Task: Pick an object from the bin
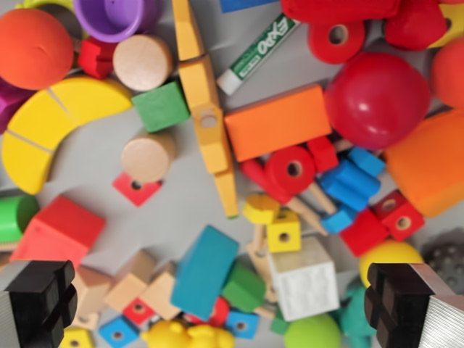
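Observation:
I look straight down into a grey bin (170, 206) crowded with toys. My gripper (221, 308) is open, its black fingers (40, 301) at the bottom corners of the wrist view with nothing held between them. Between and just above the fingers lie a blue block (205, 270), a white cube (308, 279), a green block (244, 288) and a yellow bead (284, 232). Higher up sit an orange block (278, 122), a red ball (377, 100), a yellow wooden arch (54, 123) and a green-capped marker (257, 52).
A red block (59, 230) and tan wooden pieces (127, 283) lie by the left finger. A yellow ball (391, 254) and a grey studded ball (446, 255) sit by the right finger. A bare patch of bin floor shows left of centre.

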Tool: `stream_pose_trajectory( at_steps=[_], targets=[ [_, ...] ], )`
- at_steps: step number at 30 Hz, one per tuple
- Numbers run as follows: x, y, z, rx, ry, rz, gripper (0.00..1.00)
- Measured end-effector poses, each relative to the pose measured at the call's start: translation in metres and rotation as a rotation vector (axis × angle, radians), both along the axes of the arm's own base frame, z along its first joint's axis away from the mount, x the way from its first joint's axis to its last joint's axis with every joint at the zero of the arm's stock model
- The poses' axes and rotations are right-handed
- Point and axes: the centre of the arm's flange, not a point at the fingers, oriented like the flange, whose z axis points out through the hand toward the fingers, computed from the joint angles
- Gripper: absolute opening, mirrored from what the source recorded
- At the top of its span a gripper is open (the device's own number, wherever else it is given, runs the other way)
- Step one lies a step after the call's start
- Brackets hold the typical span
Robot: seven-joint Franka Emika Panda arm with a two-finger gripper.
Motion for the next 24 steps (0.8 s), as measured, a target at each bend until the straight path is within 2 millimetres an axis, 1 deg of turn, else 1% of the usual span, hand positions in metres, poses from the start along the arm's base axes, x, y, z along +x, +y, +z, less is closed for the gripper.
stream_pose_trajectory(
  at_steps=[16, 24],
  targets=[
    [0.008, 0.037, -0.023, -0.008, -0.009, -0.183, 1.00],
    [0.013, 0.060, -0.037, -0.013, -0.014, -0.293, 1.00]
  ],
)
